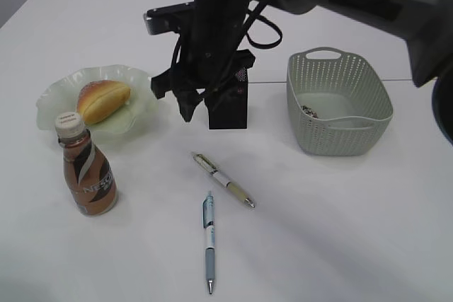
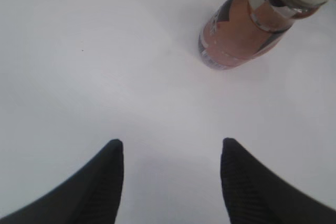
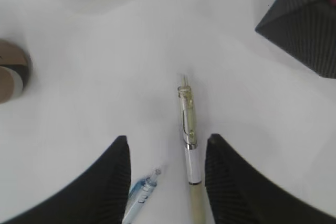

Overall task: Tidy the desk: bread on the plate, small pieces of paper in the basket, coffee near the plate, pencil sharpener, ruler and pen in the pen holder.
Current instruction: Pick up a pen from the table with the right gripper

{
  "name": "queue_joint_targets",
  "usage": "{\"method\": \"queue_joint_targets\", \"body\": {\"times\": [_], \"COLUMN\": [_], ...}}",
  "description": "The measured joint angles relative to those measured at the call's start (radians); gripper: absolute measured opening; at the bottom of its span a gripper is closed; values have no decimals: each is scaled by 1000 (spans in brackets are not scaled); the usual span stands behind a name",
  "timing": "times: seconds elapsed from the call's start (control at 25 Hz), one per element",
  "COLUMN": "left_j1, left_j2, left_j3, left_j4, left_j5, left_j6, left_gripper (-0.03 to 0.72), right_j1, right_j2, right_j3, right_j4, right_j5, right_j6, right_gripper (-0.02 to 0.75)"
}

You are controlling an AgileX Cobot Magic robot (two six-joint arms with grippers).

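Observation:
A bread roll [image 1: 102,99] lies on the pale green plate [image 1: 53,100]. A brown coffee bottle [image 1: 86,175] stands in front of the plate and also shows in the left wrist view [image 2: 241,35]. A beige pen [image 1: 223,179] and a blue pen [image 1: 209,238] lie on the table. The black pen holder [image 1: 230,107] stands behind them. My right gripper [image 3: 167,139] is open above the two pens, with the beige pen [image 3: 188,124] and the blue pen's top [image 3: 139,195] between its fingers. It hangs raised in the exterior view [image 1: 173,100]. My left gripper [image 2: 172,142] is open and empty over bare table. The ruler and sharpener are not visible.
A grey-green perforated basket [image 1: 340,132] stands at the right with a small dark item inside. The right arm hides part of the pen holder in the exterior view. The pen holder's corner shows at the upper right of the right wrist view [image 3: 307,30].

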Motion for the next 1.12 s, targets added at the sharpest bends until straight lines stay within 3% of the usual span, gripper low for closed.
{"method": "queue_joint_targets", "body": {"times": [1.12], "left_j1": [0], "left_j2": [0], "left_j3": [0], "left_j4": [1], "left_j5": [-6], "left_j6": [0], "left_gripper": [433], "right_j1": [11], "right_j2": [216], "right_j3": [-2], "right_j4": [-40], "right_j5": [-7], "right_j6": [-10], "right_gripper": [344]}}
